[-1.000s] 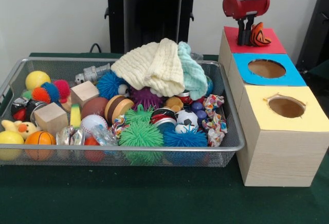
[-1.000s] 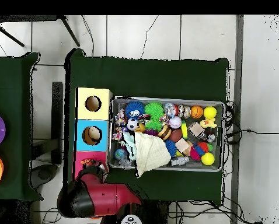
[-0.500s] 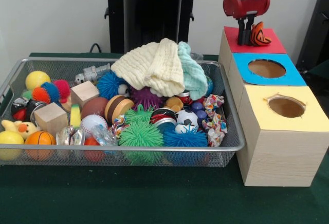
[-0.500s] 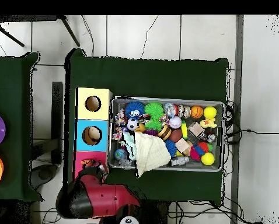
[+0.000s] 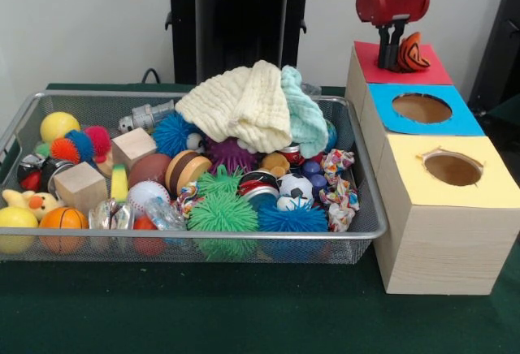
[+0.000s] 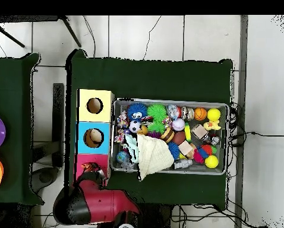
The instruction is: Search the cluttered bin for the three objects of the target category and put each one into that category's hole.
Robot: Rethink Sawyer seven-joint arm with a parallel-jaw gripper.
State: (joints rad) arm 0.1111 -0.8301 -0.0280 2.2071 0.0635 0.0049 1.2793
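The gripper (image 5: 395, 49) has lifted slightly over the past second, its fingers closed and empty beside the orange striped toy (image 5: 411, 53) resting on the red box top (image 5: 430, 73) far right, so that drop looks finished

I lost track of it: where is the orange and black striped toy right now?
In the front view, the orange and black striped toy sits on the red box top at upper right, just beside the tool.

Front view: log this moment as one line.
pincer: above red box top, state unclear | orange-and-black toy: on red box top beside pincer | blue hole: open | yellow hole: open | bin: cluttered
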